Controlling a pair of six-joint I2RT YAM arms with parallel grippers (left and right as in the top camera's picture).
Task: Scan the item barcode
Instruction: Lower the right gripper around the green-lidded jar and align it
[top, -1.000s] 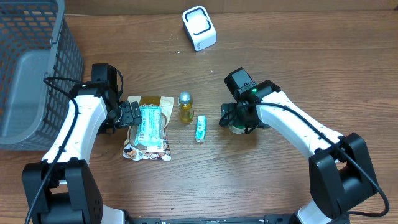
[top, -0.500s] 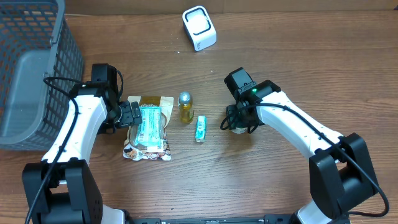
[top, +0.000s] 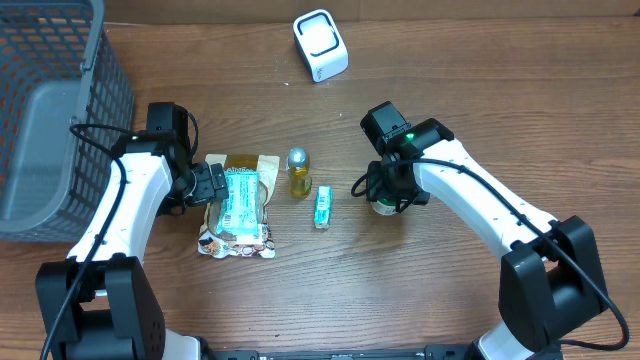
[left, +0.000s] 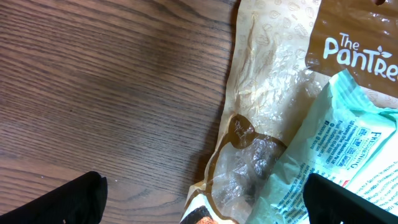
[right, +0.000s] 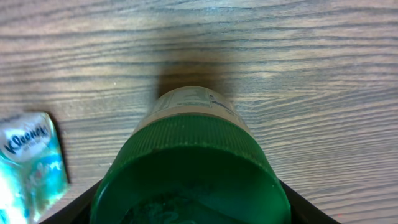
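Observation:
A small jar with a green ribbed cap (right: 189, 168) stands on the wooden table, right of centre, and my right gripper (right: 189, 208) is shut on it, a black finger on each side of the cap. In the overhead view the right gripper (top: 385, 198) covers most of the jar (top: 383, 208). The white barcode scanner (top: 320, 45) sits at the back centre. My left gripper (top: 213, 186) is open, low over the left edge of a brown snack bag (left: 267, 93) with a teal packet (left: 351, 143) lying on it. Neither finger (left: 62, 202) touches the bag.
A small bottle with a silver cap (top: 298, 172) and a teal tissue pack (top: 323, 206) lie between the two arms. A grey mesh basket (top: 50, 110) fills the far left. The tissue pack (right: 31, 162) lies just left of the jar.
My right gripper's jaws have closed onto the green-capped jar. The left arm and the other items have not moved.

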